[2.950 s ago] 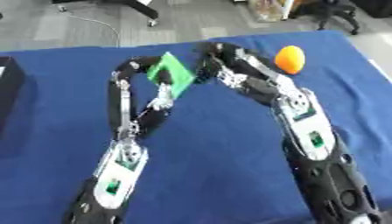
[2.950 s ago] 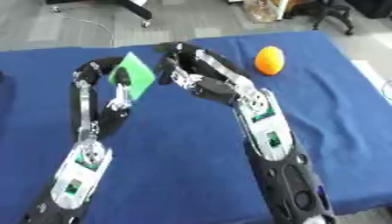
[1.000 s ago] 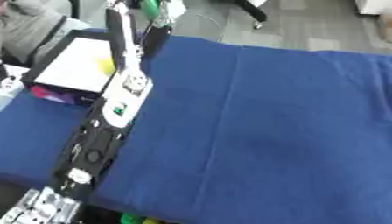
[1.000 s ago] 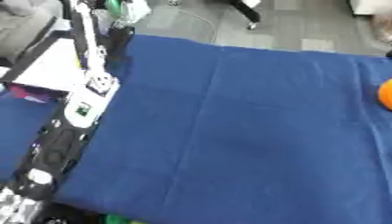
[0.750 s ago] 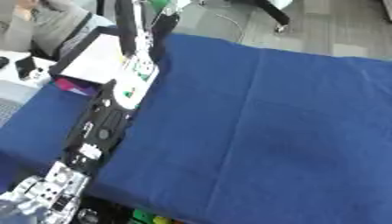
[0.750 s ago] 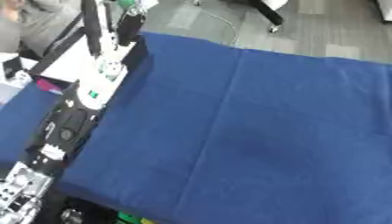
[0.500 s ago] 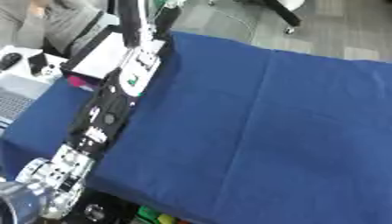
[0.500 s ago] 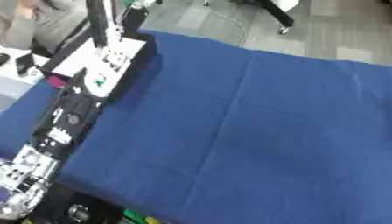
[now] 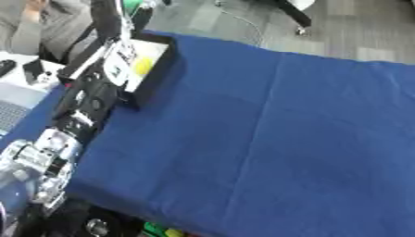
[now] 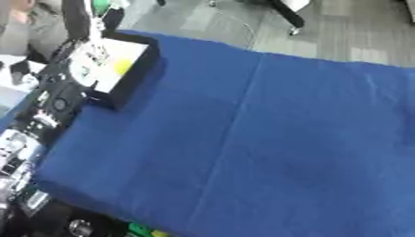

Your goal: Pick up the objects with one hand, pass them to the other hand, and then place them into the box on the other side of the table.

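Note:
My left arm (image 9: 81,106) runs up the left side and over a black box (image 9: 155,69) with a white inside, at the table's left edge. My left hand (image 9: 107,16) is a dark shape above the box's far end. A bit of the green object (image 9: 129,5) shows right beside it at the top edge. A yellow thing (image 10: 122,66) lies inside the box. My right hand shows in neither view.
A blue cloth covers the table (image 9: 275,139), whose near edge runs along the lower left. A person in grey (image 9: 45,25) sits beyond the box at the upper left. Chair legs (image 10: 284,11) stand on the grey floor past the table.
The camera has swung left, so more of the box now shows. My left arm, earlier meeting the right over the table with the green object, now stretches over the box.

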Robot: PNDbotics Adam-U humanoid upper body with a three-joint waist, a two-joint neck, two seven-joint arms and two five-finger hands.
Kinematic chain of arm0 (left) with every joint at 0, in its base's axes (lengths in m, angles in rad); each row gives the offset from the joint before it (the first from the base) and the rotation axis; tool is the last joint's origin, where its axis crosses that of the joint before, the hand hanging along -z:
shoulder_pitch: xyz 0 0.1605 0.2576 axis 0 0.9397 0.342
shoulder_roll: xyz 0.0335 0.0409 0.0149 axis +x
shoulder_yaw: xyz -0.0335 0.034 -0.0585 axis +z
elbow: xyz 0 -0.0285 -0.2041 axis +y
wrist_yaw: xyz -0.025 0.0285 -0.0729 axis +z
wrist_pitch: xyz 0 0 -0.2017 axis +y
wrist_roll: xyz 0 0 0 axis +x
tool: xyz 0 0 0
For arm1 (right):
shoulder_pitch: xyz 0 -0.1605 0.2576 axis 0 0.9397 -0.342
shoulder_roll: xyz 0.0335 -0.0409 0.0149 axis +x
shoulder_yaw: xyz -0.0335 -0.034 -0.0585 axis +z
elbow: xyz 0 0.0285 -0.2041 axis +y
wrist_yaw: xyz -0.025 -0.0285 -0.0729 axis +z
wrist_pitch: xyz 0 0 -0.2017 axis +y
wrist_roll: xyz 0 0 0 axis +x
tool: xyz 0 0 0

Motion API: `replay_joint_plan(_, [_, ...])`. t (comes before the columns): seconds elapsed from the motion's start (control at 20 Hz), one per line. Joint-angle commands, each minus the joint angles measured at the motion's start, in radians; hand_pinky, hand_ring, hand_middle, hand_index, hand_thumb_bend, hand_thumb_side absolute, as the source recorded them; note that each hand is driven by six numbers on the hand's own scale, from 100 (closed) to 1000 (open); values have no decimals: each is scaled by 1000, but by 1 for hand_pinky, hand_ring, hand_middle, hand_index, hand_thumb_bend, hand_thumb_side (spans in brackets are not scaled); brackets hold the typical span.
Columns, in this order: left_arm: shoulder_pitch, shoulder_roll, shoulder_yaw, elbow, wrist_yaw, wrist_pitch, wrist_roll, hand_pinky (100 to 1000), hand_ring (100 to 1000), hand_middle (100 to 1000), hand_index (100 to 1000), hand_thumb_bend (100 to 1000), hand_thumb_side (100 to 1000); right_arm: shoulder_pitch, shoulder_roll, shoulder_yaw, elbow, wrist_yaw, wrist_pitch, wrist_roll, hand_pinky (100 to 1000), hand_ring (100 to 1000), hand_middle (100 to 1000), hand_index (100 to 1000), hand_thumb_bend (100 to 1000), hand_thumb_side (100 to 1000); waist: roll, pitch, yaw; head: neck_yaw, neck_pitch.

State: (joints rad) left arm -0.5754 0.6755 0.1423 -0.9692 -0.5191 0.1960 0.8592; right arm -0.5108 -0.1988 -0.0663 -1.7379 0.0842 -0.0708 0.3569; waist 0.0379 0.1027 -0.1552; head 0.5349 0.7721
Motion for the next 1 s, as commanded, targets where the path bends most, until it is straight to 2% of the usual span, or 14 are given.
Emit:
replay_joint_plan(0.05, [-26, 75, 4, 78, 4, 36, 14, 563, 439, 332, 503, 100, 289, -14, -22, -4, -9, 0, 0, 3, 678, 606, 728, 865, 100, 590, 14, -27, -4, -7, -2])
replay_joint_plan(0.25, [-43, 90, -5, 151, -15, 69, 11, 563, 439, 332, 503, 100, 279, -14, -22, -3, -7, 0, 0, 3, 678, 606, 728, 865, 100, 590, 15, -27, -8, -10, -2])
replay_joint_plan(0.3, [-43, 93, -5, 164, -16, 76, 8, 566, 443, 338, 510, 100, 167, -14, -23, -3, -7, 0, 0, 3, 677, 605, 728, 865, 100, 592, 15, -28, -10, -12, -2])
replay_joint_plan(0.4, [-53, 111, -14, 259, -21, 154, -38, 579, 455, 353, 525, 100, 117, -11, -22, -1, -6, -1, 0, 5, 677, 605, 728, 865, 100, 592, 16, -29, -19, -13, -2])
replay_joint_plan(0.6, [-66, 117, -40, 333, -53, 220, -174, 692, 578, 505, 669, 100, 100, -10, -22, -1, -7, -1, 1, 7, 677, 605, 728, 865, 100, 593, 19, -29, -23, -14, -2])
replay_joint_plan(0.7, [-66, 119, -50, 342, -88, 237, -272, 789, 742, 696, 838, 302, 100, -9, -22, 0, -7, -1, 1, 8, 676, 605, 728, 865, 100, 594, 19, -29, -24, -14, -2])
replay_joint_plan(0.75, [-67, 120, -53, 341, -112, 244, -324, 798, 756, 716, 853, 351, 100, -8, -22, 0, -6, -1, 1, 8, 677, 605, 728, 865, 100, 594, 19, -29, -24, -13, -2])
replay_joint_plan(0.85, [-69, 123, -48, 324, -163, 258, -395, 836, 808, 783, 901, 519, 249, -8, -22, -1, -6, -3, 1, 10, 680, 607, 731, 867, 100, 591, 19, -28, -25, -13, -2])
replay_joint_plan(0.9, [-71, 124, -44, 313, -188, 265, -418, 856, 831, 810, 919, 619, 364, -8, -22, 0, -6, -5, 0, 12, 682, 608, 732, 868, 100, 590, 19, -28, -24, -12, -2])
replay_joint_plan(0.95, [-72, 124, -39, 302, -209, 271, -436, 865, 842, 822, 926, 653, 401, -7, -23, 0, -6, -7, 0, 14, 682, 609, 732, 869, 100, 590, 19, -28, -24, -12, -2])
replay_joint_plan(1.0, [-73, 125, -35, 291, -227, 276, -449, 882, 860, 841, 937, 736, 469, -7, -23, -1, -6, -8, -1, 16, 682, 609, 732, 869, 100, 590, 19, -28, -24, -13, -2])
